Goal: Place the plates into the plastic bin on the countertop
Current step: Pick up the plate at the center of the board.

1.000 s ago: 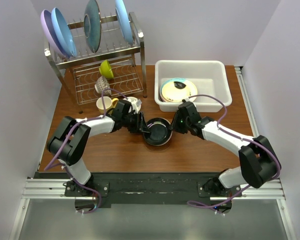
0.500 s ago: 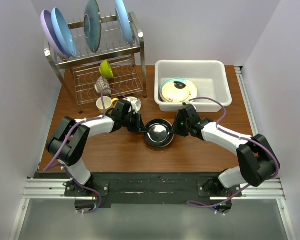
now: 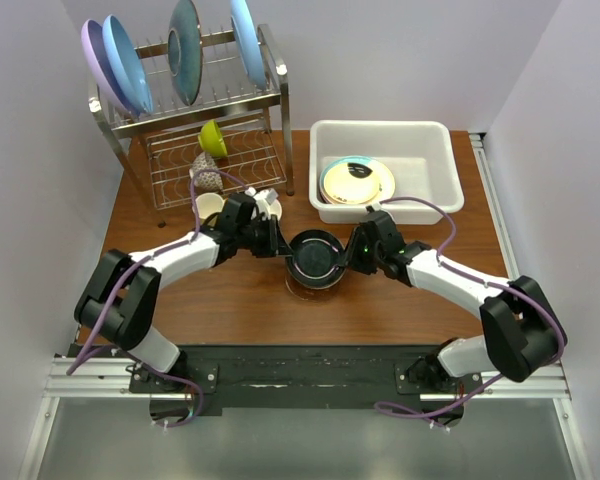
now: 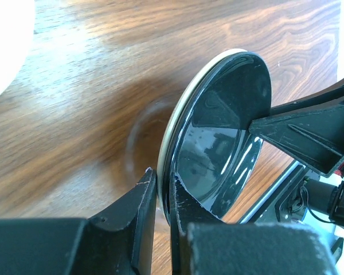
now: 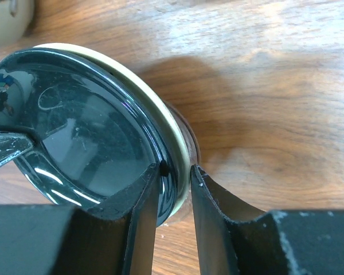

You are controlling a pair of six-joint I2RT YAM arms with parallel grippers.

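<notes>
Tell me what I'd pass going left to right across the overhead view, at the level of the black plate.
left gripper → glossy black plate → right gripper

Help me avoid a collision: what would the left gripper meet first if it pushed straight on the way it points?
The glossy black plate whose rim the left gripper pinches; beyond it, probably the right gripper at the plate's opposite rim.

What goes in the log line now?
left pincer: shut on black plate | right pincer: part open around black plate's rim | white bin: teal-and-cream plate inside
</notes>
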